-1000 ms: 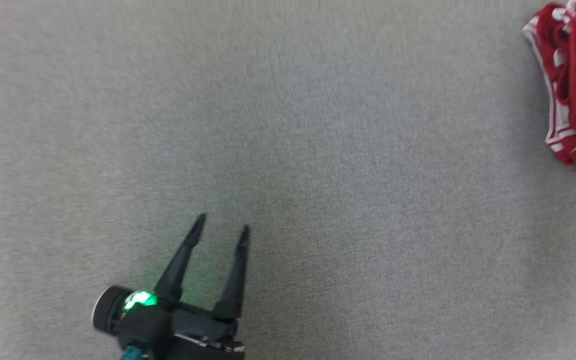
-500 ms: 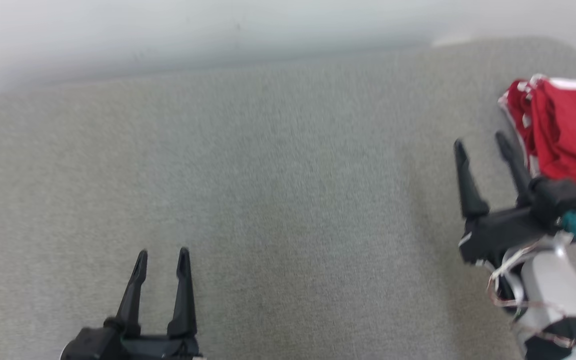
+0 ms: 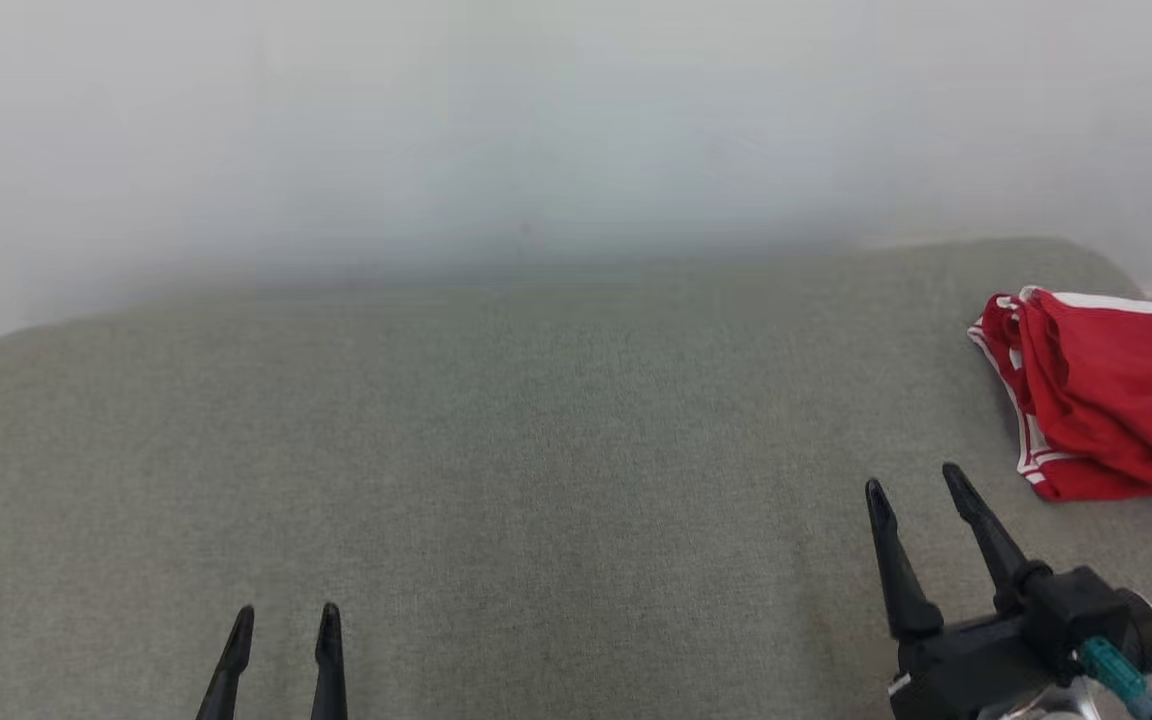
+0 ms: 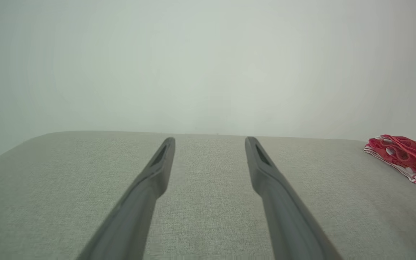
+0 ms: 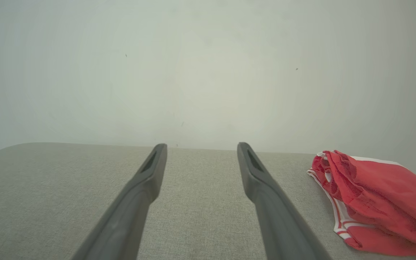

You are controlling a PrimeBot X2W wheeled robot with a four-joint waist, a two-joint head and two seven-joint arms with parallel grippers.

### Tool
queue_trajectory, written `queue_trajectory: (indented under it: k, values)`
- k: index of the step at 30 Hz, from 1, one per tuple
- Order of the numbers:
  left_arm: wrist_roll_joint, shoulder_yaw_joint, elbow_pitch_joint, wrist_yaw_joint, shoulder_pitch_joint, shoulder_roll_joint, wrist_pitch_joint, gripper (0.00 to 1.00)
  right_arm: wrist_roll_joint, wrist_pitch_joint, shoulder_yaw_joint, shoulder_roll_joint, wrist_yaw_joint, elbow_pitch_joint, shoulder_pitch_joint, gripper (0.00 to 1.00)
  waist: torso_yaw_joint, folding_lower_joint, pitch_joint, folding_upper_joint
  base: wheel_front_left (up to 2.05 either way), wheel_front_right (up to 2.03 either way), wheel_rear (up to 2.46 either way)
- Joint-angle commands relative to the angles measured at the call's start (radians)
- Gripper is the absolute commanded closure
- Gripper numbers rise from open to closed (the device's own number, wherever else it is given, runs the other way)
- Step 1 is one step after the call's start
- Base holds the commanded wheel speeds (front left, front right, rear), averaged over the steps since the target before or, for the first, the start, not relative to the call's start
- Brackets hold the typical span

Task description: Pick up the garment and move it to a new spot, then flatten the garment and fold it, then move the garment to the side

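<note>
Garment (image 3: 1106, 400): the right end runs off the head view's right edge, and the right wrist view cuts it at the same end. The bunched folds hide what kind of garment it is.

Left gripper (image 3: 286, 614), far left of the garment: the bottom edge cuts off everything below the finger ends.

Right gripper (image 3: 914, 480), near the garment's lower left: the wrist is cut by the bottom edge.

- The grey desk (image 3: 536, 450) lies free from its left edge through the middle, ahead of the left tool (image 3: 286, 609).
- A red garment (image 3: 1106, 400) heaps at the far right, just beyond the right tool (image 3: 913, 477).
- A pale wall (image 3: 536, 130) closes the far side.
</note>
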Motion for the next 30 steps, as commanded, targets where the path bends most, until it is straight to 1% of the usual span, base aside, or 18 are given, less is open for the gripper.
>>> queue_trajectory:
  k: [1,4,12,20,26,28,29,30]
  values:
    - [0.001,0.007,0.002,-0.005,0.022,-0.001,0.0,0.0,-0.012,-0.004,-0.003,0.0,-0.001,-0.009,0.026,0.0,0.011,0.0004,-0.037,0.0002,0.0,0.0,0.0]
    - [0.032,0.01,0.013,-0.026,0.048,-0.001,0.0,0.0,-0.02,-0.004,-0.004,0.012,-0.001,-0.029,0.085,0.0,0.009,0.0004,-0.058,0.0002,0.0,0.0,0.0]
    - [0.044,0.042,0.037,-0.042,0.093,-0.013,0.0,0.0,-0.028,-0.004,-0.023,0.043,-0.001,-0.051,0.195,0.0,0.003,0.0004,-0.092,0.0002,0.0,0.0,0.0]
    - [0.066,0.056,0.06,-0.059,0.104,-0.016,0.0,0.0,-0.025,-0.004,-0.03,0.054,-0.001,-0.051,0.212,0.0,0.0,0.0004,-0.098,0.0002,0.0,0.0,0.0]
    - [0.056,0.062,0.076,-0.068,0.101,-0.018,0.0,0.0,-0.031,-0.004,-0.038,0.056,-0.001,-0.056,0.211,0.0,0.005,0.0004,-0.099,0.0002,0.0,0.0,0.0]
    - [0.049,0.069,0.086,-0.057,0.106,-0.018,0.0,0.0,-0.033,-0.004,-0.038,0.058,-0.001,-0.058,0.212,0.0,0.007,0.0004,-0.1,0.0002,0.0,0.0,0.0]
    - [0.057,0.065,0.088,-0.059,0.088,-0.017,0.0,1.0,-0.026,0.0,-0.037,0.056,0.0,-0.054,0.21,1.0,0.007,0.0004,-0.1,0.0002,0.0,0.0,0.0]
    - [0.056,0.064,0.094,-0.06,0.089,-0.017,0.0,1.0,-0.024,0.002,-0.037,0.056,0.0,-0.048,0.213,1.0,0.007,0.0004,-0.1,0.0002,0.0,0.0,0.0]
